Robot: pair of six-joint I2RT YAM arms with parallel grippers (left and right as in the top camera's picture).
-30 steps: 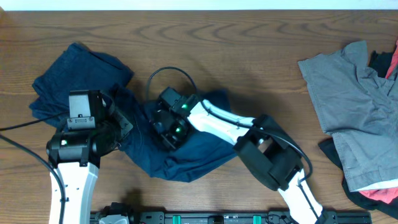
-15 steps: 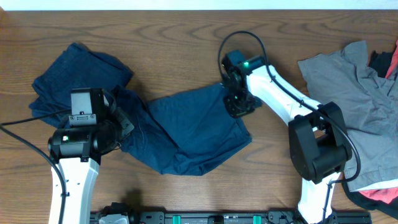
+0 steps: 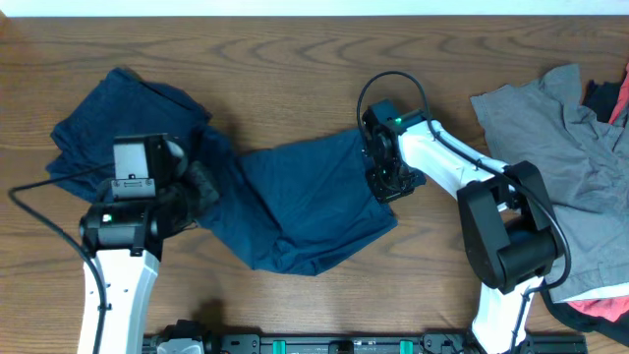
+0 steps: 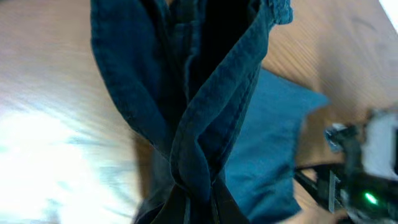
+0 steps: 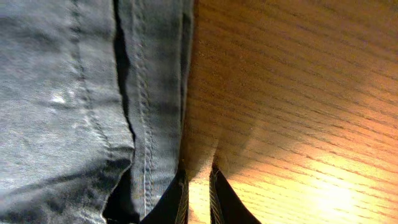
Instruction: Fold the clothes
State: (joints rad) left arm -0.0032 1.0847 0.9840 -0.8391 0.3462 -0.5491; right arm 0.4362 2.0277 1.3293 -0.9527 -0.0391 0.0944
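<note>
A navy garment (image 3: 314, 206) lies spread across the middle of the table, and its left end runs into a darker navy heap (image 3: 118, 128). My left gripper (image 3: 201, 185) is shut on a bunched, hemmed fold of that fabric (image 4: 205, 112), which hangs down from the jaws (image 4: 198, 205). My right gripper (image 3: 390, 185) sits low at the garment's right edge. In the right wrist view its fingertips (image 5: 199, 193) stand a narrow gap apart over bare wood, and the stitched hem (image 5: 149, 93) lies just to their left, outside the jaws.
A grey garment (image 3: 560, 167) is piled at the right edge of the table, with red-pink cloth (image 3: 600, 310) and a dark piece (image 3: 521, 241) showing under it. Bare wood runs along the back of the table (image 3: 295, 59).
The right gripper swept across the garment from the centre to its right edge, spreading it flat, and its jaws now stand off the hem. The left gripper has kept its hold and barely moved.
</note>
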